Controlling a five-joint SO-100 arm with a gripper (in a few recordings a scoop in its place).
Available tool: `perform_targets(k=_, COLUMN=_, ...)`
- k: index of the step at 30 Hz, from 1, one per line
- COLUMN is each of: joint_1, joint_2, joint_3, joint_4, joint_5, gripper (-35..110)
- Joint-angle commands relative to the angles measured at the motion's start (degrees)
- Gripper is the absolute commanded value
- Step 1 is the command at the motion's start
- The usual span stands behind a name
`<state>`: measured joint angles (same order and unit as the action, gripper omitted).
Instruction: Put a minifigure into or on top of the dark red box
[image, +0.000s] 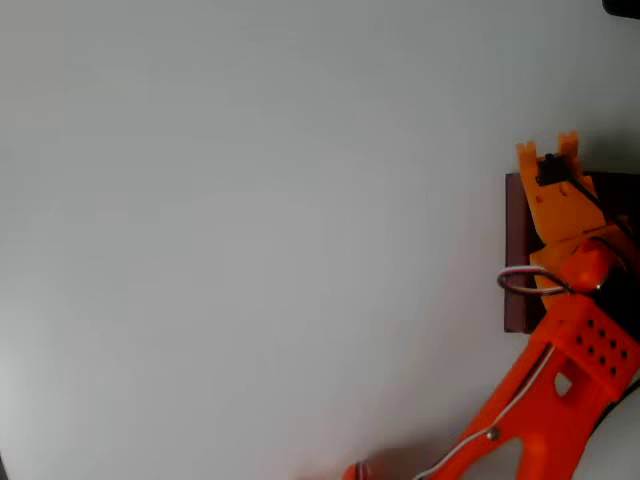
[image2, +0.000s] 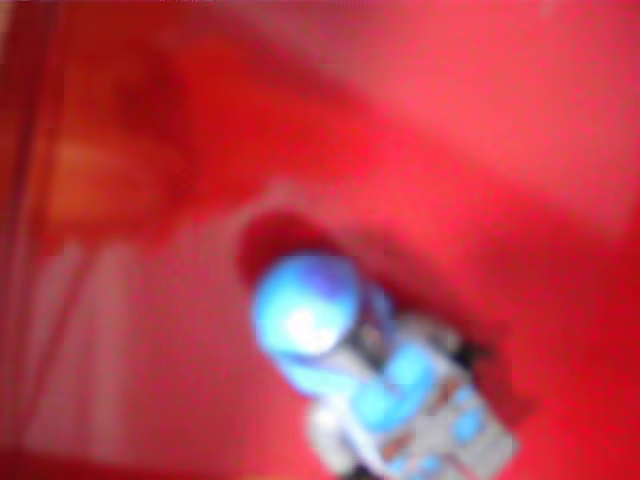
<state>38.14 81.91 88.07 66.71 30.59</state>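
The dark red box (image: 516, 250) lies at the right edge of the overhead view, mostly covered by my orange arm. My gripper (image: 548, 152) reaches over the box's far end. Its two orange fingertips stand apart with pale table showing between them and nothing held. In the wrist view, very close and blurred, the minifigure (image2: 380, 385) lies on the box's red surface (image2: 480, 150). Its blue head points to the upper left and its grey-blue body runs toward the bottom edge. A dark shadow sits just behind the head.
A plain white table (image: 250, 240) spreads across the left and middle of the overhead view. A looped cable (image: 520, 282) hangs at the arm's wrist over the box's left wall.
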Motion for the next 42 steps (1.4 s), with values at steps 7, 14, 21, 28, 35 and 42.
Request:
perform_targets(k=7, joint_1=-5.62, joint_2=29.09, joint_3=18.11, joint_4=3.08, joint_5=-11.51, gripper=14)
perform_targets(k=14, joint_1=-19.25, joint_2=62.4, joint_3=36.83, joint_4=9.76, joint_5=-15.47, gripper=8)
perform_targets(k=21, joint_1=-38.67, joint_2=89.12, joint_3=50.01, joint_4=12.92, joint_5=-11.6, gripper=0)
perform_targets(k=28, joint_1=-52.82, joint_2=108.28, joint_3=62.84, joint_4=12.83, joint_5=-13.27, gripper=0)
perform_targets(k=35, joint_1=-55.55, joint_2=110.39, joint_3=65.21, joint_4=18.98, joint_5=-17.14, gripper=0)
perform_targets(k=42, joint_1=-59.94, joint_2=110.21, joint_3=73.65, joint_4=14.94, joint_5=-23.64, gripper=0)
